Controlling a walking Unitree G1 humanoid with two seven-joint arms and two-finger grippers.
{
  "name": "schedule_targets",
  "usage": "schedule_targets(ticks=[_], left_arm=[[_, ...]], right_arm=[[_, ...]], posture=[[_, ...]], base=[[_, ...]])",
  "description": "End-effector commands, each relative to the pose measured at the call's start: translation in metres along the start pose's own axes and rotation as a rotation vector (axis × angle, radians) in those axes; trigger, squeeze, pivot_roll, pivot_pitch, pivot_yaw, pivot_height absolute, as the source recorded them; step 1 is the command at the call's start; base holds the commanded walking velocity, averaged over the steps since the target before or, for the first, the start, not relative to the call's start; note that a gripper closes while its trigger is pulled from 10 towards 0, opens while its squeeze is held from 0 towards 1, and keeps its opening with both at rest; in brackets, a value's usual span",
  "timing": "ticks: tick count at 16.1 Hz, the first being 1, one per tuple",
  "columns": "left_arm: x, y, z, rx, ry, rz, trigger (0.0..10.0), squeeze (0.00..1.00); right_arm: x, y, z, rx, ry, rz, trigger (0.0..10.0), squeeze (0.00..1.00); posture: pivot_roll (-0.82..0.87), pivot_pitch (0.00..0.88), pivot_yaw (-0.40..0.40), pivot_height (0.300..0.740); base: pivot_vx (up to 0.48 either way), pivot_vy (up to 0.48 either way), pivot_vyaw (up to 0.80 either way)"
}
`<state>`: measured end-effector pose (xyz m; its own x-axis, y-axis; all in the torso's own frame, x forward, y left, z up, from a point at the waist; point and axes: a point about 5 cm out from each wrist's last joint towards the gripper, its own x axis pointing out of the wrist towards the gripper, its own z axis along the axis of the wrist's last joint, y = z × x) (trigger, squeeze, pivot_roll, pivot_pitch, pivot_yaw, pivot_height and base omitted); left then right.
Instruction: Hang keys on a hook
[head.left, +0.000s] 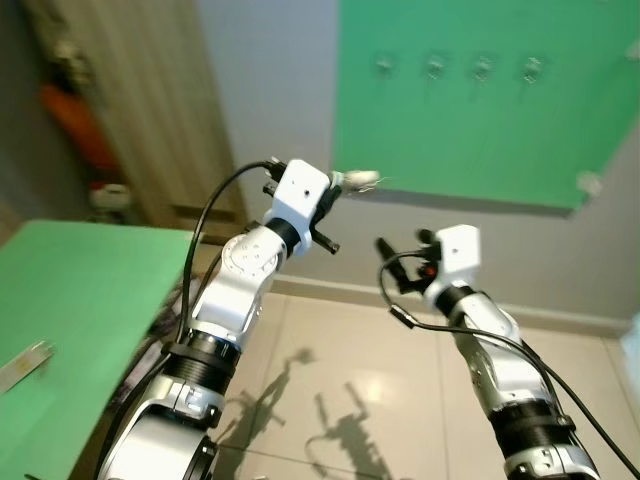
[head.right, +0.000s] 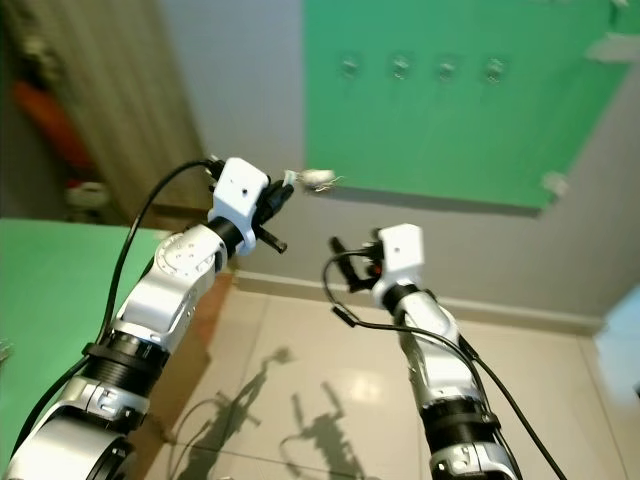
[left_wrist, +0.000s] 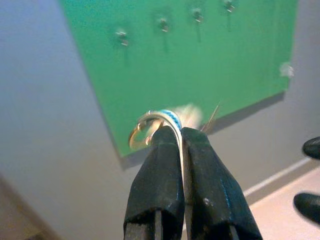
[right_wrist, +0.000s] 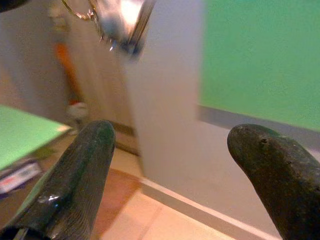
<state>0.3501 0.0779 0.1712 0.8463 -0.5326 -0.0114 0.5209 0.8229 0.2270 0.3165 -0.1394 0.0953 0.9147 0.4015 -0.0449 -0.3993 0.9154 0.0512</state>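
Keys (left_wrist: 165, 122) pinched in left gripper (left_wrist: 181, 135) jaws; right gripper (right_wrist: 170, 145) jaws wide apart.

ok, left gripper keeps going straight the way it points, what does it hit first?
Probably the green board, near its lower corner and below the row of hooks. The left gripper is shut on the keys; the gap looks free, depth uncertain.

green table (head.left: 70, 290), tiled floor (head.left: 350, 350), grey wall (head.left: 270, 90)

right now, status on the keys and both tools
Left tool shut on keys, raised toward green board. Right tool open, idle, lower. Four hooks on board bare, keys short of them. Nothing in the way.
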Motion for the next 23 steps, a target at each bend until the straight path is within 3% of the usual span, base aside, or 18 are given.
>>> schedule_targets(ticks=[1,6,9,20,21,22,23], left_arm=[[0.003,0.001,0.01,0.004,-0.019,-0.013,0.0,0.0],[0.0,-0.009,0.007,-0.037,-0.009,-0.043,0.0,0.0],[-0.001,-0.011,0.005,-0.107,0.006,-0.049,0.0,0.0],[0.003,-0.018,0.013,-0.113,-0.008,-0.07,0.0,0.0],[0.003,-0.019,0.014,-0.113,-0.008,-0.071,0.0,0.0],[0.003,-0.019,0.014,-0.113,-0.008,-0.071,0.0,0.0],[0.003,-0.019,0.014,-0.113,-0.009,-0.073,0.0,0.0]], right_arm=[[0.004,0.004,0.008,-0.014,-0.008,0.039,10.0,0.0],[0.011,0.017,0.016,-0.019,0.005,0.111,10.0,0.0],[0.012,0.019,0.019,-0.022,0.003,0.119,10.0,0.0],[0.021,0.043,0.019,-0.029,0.033,0.234,10.0,0.0],[0.022,0.044,0.018,-0.026,0.036,0.232,10.0,0.66],[0.022,0.044,0.018,-0.026,0.038,0.23,10.0,1.0],[0.023,0.044,0.017,-0.032,0.045,0.23,10.0,1.0]], posture=[[-0.03,0.0,0.051,0.74],[-0.03,0.0,0.05,0.74],[-0.03,0.0,0.047,0.74],[-0.03,0.0,0.042,0.74],[-0.03,0.0,0.04,0.74],[-0.02,0.0,0.039,0.74],[-0.02,0.0,0.039,0.74]], base=[[0.0,0.0,0.0],[0.0,0.0,0.0],[0.0,0.0,0.0],[0.0,0.0,0.0],[0.0,0.0,0.0],[0.0,0.0,0.0],[0.0,0.0,0.0]])
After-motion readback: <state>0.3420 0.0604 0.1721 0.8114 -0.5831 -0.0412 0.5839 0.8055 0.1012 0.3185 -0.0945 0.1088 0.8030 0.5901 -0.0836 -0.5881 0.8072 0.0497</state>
